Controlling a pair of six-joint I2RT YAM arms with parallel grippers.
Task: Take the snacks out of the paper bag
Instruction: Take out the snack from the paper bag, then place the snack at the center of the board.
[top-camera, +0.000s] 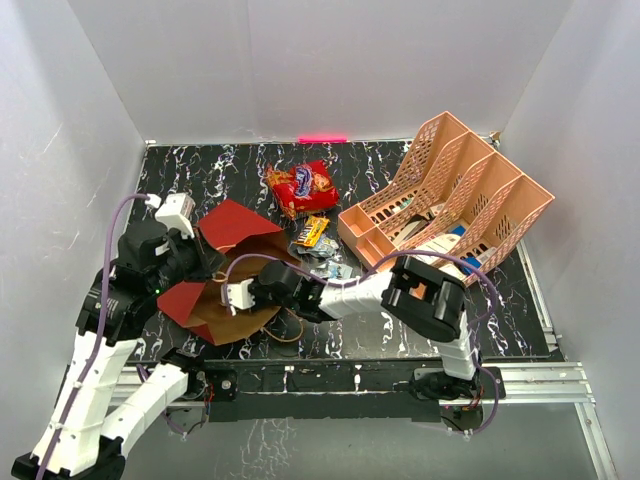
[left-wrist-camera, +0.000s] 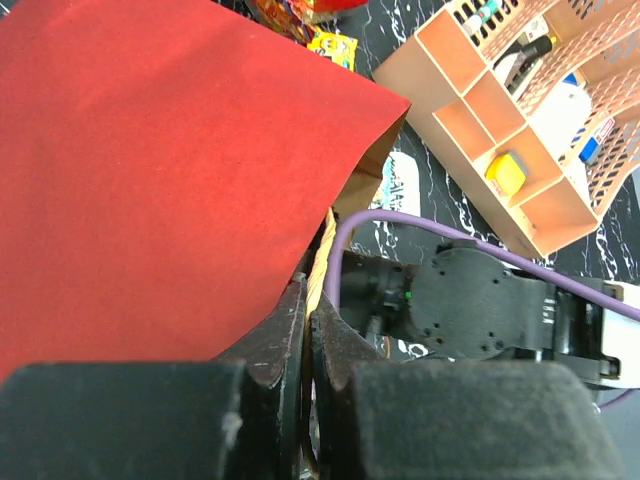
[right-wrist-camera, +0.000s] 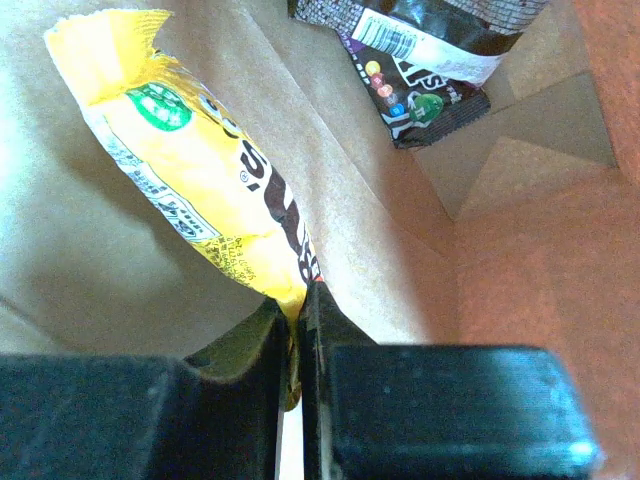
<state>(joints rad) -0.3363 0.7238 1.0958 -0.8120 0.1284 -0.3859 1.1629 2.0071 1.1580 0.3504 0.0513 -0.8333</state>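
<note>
While the left gripper (left-wrist-camera: 307, 322) pinches the paper bag (left-wrist-camera: 150, 160) handle, the right gripper (right-wrist-camera: 298, 310) inside clamps 1 yellow packet (right-wrist-camera: 190, 170) by its near end; the packet slants away up-left.

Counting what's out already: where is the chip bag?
Top view: the chip bag lies out at far centre, between the paper bag and the organizer.

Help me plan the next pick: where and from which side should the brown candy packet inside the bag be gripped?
Pinch the brown packet by its near end, coming in through the mouth of the paper bag once the right gripper drops the yellow packet. It lies flat on the kraft, that end facing the opening; far end cropped.
</note>
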